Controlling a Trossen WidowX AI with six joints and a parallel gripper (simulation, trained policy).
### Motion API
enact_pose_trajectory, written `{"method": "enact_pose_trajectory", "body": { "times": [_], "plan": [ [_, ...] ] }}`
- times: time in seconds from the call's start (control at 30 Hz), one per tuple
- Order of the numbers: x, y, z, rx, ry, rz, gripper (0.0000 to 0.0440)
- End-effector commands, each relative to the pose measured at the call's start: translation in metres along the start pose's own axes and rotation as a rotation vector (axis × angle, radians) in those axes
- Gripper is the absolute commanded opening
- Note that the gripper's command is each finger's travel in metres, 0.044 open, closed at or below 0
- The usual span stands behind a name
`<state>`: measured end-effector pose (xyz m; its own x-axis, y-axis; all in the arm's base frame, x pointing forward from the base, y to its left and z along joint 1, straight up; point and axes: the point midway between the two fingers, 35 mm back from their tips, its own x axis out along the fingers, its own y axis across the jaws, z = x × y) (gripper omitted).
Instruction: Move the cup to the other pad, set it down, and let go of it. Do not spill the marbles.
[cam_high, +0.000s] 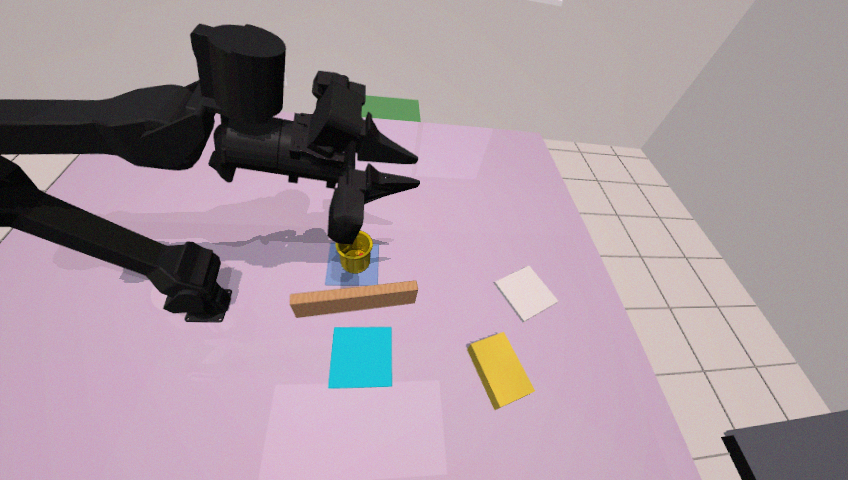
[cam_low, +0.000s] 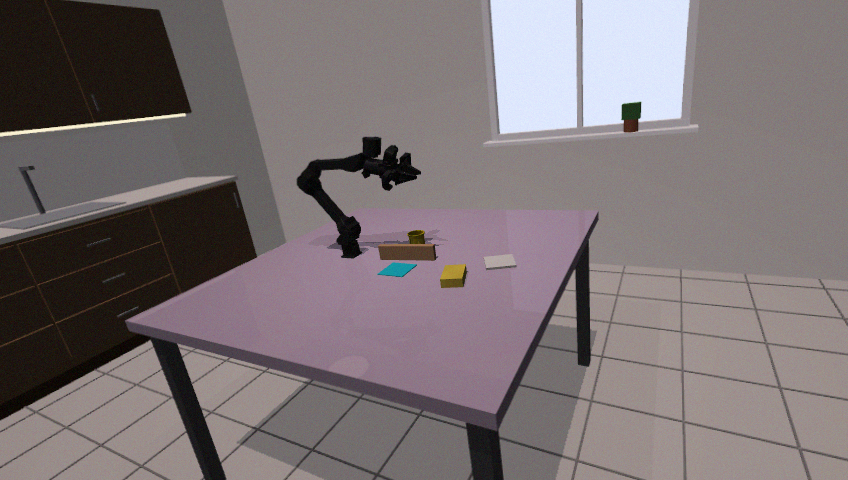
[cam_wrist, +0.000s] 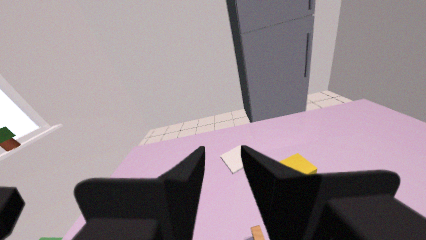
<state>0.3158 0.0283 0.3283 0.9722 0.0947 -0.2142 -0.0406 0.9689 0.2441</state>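
Observation:
The yellow cup (cam_high: 355, 263) (cam_low: 416, 238) stands upright on the blue pad (cam_high: 332, 272). Small orange-red bits, seemingly marbles, show inside it in the top view; their number cannot be told. The cyan pad (cam_high: 360, 356) (cam_low: 397, 270) lies on the near side of the wooden bar, with nothing on it. My gripper (cam_high: 418, 170) (cam_low: 420, 172) (cam_wrist: 222, 150) is partly open and empty, its fingertips a short way apart. It is held high above the table, pointing outward, away from the cup. The gripper body overlaps the cup's back rim in the top view.
A wooden bar (cam_high: 354, 301) (cam_low: 407, 252) (cam_wrist: 257, 232) stands between the two pads. A yellow block (cam_high: 502, 369) (cam_low: 453, 275) (cam_wrist: 299, 163) and a flat white tile (cam_high: 526, 293) (cam_low: 499, 261) (cam_wrist: 231, 160) lie to the right. A green panel (cam_high: 392, 108) shows beyond the table's back edge.

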Motion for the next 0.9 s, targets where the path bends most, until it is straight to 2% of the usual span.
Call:
{"method": "enact_pose_trajectory", "body": {
  "times": [0.0, 0.33, 0.87],
  "plan": [
    [0.002, 0.007, 0.001, 0.053, 0.045, 0.012, 0.0147],
    [0.005, 0.019, -0.006, 0.179, 0.174, 0.007, 0.0138],
    [0.007, 0.038, -0.023, 0.391, 0.395, -0.049, 0.0148]
  ]
}}
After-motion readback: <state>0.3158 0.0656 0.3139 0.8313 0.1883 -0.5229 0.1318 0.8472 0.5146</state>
